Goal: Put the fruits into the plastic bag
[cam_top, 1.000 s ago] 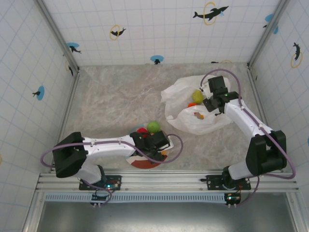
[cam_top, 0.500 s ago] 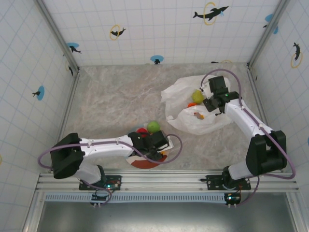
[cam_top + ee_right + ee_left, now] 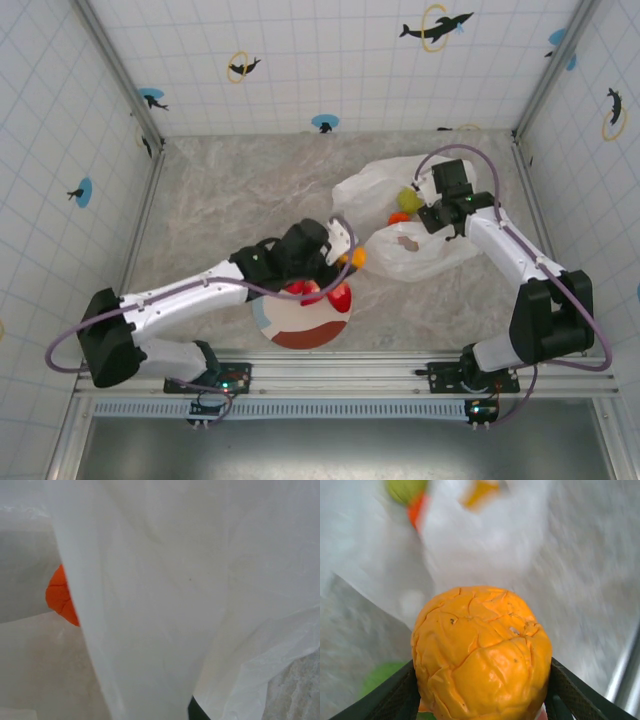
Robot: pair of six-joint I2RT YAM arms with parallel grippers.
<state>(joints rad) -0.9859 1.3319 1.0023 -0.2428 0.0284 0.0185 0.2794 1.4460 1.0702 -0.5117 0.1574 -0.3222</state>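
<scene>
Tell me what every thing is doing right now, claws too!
Left claw: shut on the orange, above the table.
Orange: held up in the left claw.
Right claw: at the bag, grip hidden by plastic.
Bag: crumpled, mouth open, pear inside.
Plate: flat on the table, red fruits on it.
</scene>
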